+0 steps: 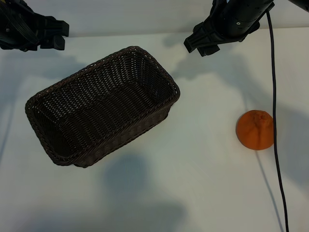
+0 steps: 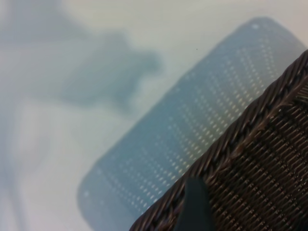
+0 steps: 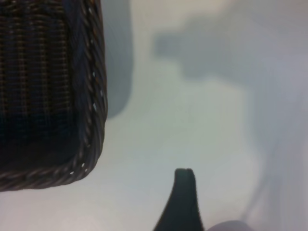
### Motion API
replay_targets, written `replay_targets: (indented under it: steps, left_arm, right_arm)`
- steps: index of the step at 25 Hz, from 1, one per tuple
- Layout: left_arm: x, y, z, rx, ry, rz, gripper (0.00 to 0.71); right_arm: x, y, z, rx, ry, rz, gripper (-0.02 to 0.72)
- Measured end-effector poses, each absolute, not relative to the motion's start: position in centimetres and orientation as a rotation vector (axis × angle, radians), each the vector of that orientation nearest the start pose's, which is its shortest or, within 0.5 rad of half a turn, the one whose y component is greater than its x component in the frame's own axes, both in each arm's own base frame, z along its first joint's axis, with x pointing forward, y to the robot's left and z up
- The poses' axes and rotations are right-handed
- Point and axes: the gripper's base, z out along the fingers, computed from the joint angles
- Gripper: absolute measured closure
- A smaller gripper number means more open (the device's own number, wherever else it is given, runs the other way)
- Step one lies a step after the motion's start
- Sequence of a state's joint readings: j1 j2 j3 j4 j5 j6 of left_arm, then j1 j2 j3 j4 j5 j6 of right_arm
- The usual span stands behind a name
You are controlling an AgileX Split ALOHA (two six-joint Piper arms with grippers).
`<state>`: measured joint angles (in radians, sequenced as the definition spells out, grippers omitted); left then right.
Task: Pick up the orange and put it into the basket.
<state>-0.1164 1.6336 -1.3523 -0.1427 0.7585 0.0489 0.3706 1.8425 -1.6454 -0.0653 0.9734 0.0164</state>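
The orange [image 1: 254, 129] lies on the white table at the right, apart from everything else. The dark brown wicker basket [image 1: 149, 67] sits left of centre, turned at an angle, with nothing in it. My right gripper [image 1: 199, 47] hangs open above the table at the back, just beyond the basket's far right corner and well behind the orange. My left gripper [image 1: 57, 35] is open at the back left, behind the basket. The left wrist view shows one dark fingertip [image 2: 195, 192] over the basket's rim [image 2: 231, 144]. The right wrist view shows one fingertip [image 3: 184, 179] over bare table beside the basket's corner [image 3: 94, 120]; the orange is out of both wrist views.
A black cable [image 1: 275, 96] runs down from the right arm past the orange's right side toward the front edge. The table [image 1: 203, 183] is white, with the arms' shadows in front of the basket.
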Motion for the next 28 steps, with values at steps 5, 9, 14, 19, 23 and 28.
replay_targets:
  steps: [5,9,14,19,23,28]
  left_arm:
    - [35.59,-5.06,30.21,0.117,2.520,-0.193,0.122]
    - [35.59,-5.06,30.21,0.117,2.520,-0.193,0.122]
    - [35.59,-5.05,30.21,0.115,2.520,-0.193,0.122]
    - [35.59,-5.05,30.21,0.115,2.520,-0.193,0.122]
    - [35.60,-5.05,30.21,0.115,2.518,-0.193,0.122]
    - [35.69,-4.91,30.25,0.132,2.508,-0.164,0.122]
  right_arm:
    - [38.13,14.29,29.87,-0.499,2.604,0.044,0.108]
    - [38.13,14.29,29.87,-0.499,2.604,0.044,0.108]
    - [38.13,14.29,29.87,-0.499,2.604,0.044,0.108]
    - [38.13,14.29,29.87,-0.499,2.605,0.044,0.108]
    - [38.11,14.28,29.86,-0.499,2.607,0.043,0.108]
    - [38.11,14.28,29.86,-0.499,2.607,0.043,0.108]
